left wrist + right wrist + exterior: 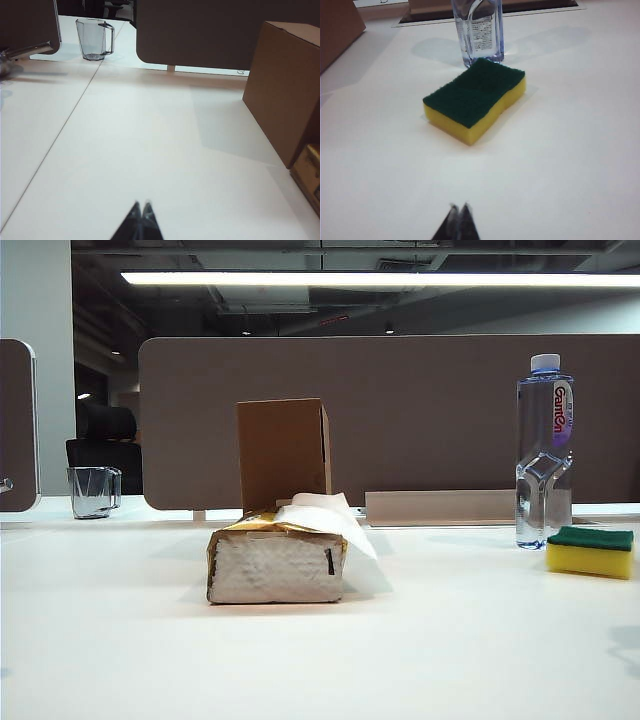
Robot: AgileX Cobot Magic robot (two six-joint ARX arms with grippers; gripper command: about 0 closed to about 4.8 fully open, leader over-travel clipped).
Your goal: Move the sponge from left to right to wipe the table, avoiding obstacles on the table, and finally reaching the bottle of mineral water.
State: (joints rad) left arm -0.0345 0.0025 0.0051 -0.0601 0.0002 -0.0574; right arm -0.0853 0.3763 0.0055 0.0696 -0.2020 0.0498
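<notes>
The sponge (590,551), yellow with a dark green top, lies flat on the white table (300,660) at the right, just beside the bottle of mineral water (544,450). In the right wrist view the sponge (475,102) rests directly in front of the bottle (478,32), and my right gripper (459,206) is shut and empty, well short of the sponge. The tissue pack (278,558) and the brown cardboard box (283,452) stand mid-table. My left gripper (141,204) is shut on nothing above bare table, with the box (285,90) off to one side. Neither arm shows in the exterior view.
A clear glass cup (94,491) stands at the back left, also seen as the cup (94,39) in the left wrist view. Brown divider panels (400,410) run along the table's far edge. A seam (55,137) crosses the tabletop.
</notes>
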